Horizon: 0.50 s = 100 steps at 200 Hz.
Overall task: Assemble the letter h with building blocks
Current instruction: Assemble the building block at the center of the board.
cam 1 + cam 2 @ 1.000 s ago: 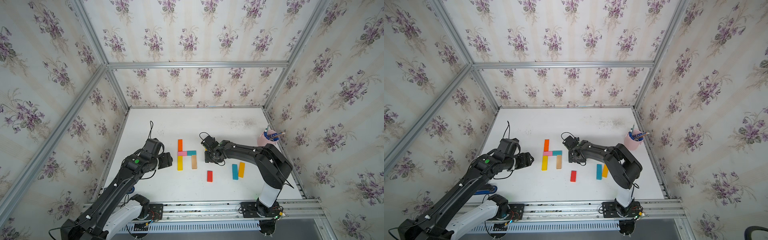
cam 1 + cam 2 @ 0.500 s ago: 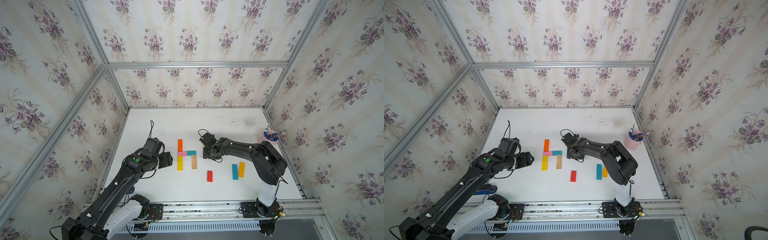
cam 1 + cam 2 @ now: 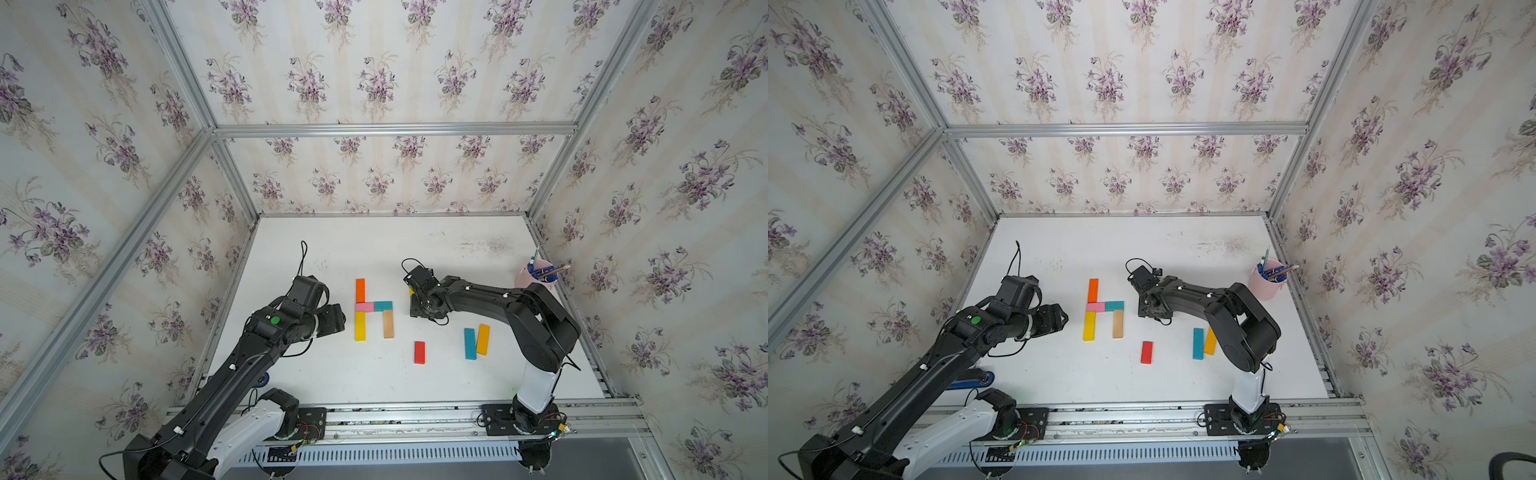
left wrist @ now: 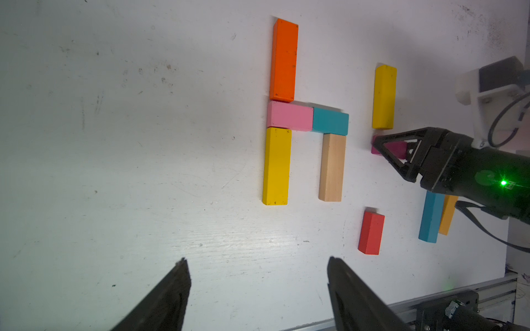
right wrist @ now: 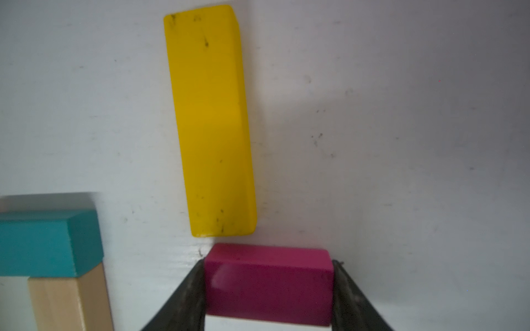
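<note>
Five building blocks (image 3: pixel 1104 307) spell a lower-case h on the white counter (image 3: pixel 374 249): orange block (image 3: pixel 360 290), pink block (image 3: pixel 365 307) and yellow block (image 3: pixel 360 326) as stem, teal block (image 3: pixel 383 306) and tan block (image 3: pixel 388 323) as arch. Beside the arch, the right tool (image 5: pixel 268 266) clamps a magenta block (image 5: pixel 268 283) by its ends, near a spare yellow bar (image 5: pixel 210 123). The left tool (image 4: pixel 257 258) hangs beside the stem, fingers spread wide, empty. Red block (image 3: pixel 419 352), blue block (image 3: pixel 470 343) and amber block (image 3: pixel 483 339) lie apart.
</note>
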Each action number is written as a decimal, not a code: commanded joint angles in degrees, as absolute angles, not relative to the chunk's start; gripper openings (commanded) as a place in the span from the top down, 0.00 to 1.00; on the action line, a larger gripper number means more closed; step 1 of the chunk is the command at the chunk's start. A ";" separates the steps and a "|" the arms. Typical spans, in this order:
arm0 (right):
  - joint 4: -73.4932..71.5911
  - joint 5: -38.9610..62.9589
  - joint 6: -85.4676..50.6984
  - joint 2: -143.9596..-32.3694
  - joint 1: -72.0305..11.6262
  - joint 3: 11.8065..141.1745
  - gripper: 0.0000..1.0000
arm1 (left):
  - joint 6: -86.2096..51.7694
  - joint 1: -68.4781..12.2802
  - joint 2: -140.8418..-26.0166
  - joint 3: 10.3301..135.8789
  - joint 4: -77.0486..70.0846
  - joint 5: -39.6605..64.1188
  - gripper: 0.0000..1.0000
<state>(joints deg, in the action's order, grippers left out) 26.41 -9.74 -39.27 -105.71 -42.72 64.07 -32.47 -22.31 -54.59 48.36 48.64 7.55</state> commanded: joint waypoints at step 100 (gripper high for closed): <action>29.38 -9.29 -37.26 -107.69 -42.58 64.91 0.32 | -32.12 -22.24 -54.51 48.32 47.80 7.56 0.22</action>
<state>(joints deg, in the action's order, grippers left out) 26.41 -9.56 -37.19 -107.00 -42.68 65.36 -32.47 -22.31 -54.63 48.36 48.64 7.60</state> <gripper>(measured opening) 0.671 0.776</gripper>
